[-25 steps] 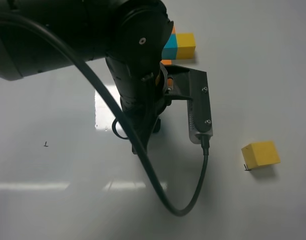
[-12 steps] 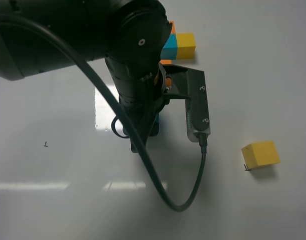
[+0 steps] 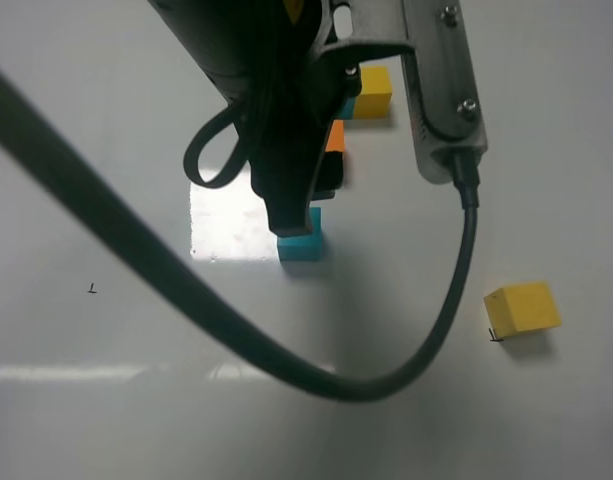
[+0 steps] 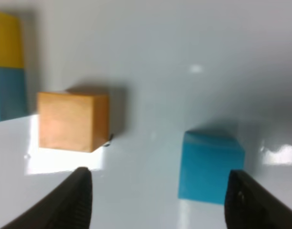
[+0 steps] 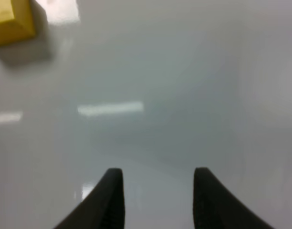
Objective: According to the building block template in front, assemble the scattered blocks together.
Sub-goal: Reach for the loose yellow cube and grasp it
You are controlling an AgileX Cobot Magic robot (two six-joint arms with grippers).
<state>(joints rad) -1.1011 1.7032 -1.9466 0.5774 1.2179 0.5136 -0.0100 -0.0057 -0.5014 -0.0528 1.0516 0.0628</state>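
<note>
Left hand (image 4: 160, 202) is held spread, empty. Teal cube (image 4: 210, 167) & orange cube (image 4: 72, 121) lie apart on worktop (image 4: 184, 71), orange nr template (image 4: 7, 71). Cubes are judged light, rigid, matte, best pinched across opp. flat faces.

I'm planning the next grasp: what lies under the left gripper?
The orange cube and teal cube rest apart on the table below the open left gripper. Overhead, the arm covers most of the template.
</note>
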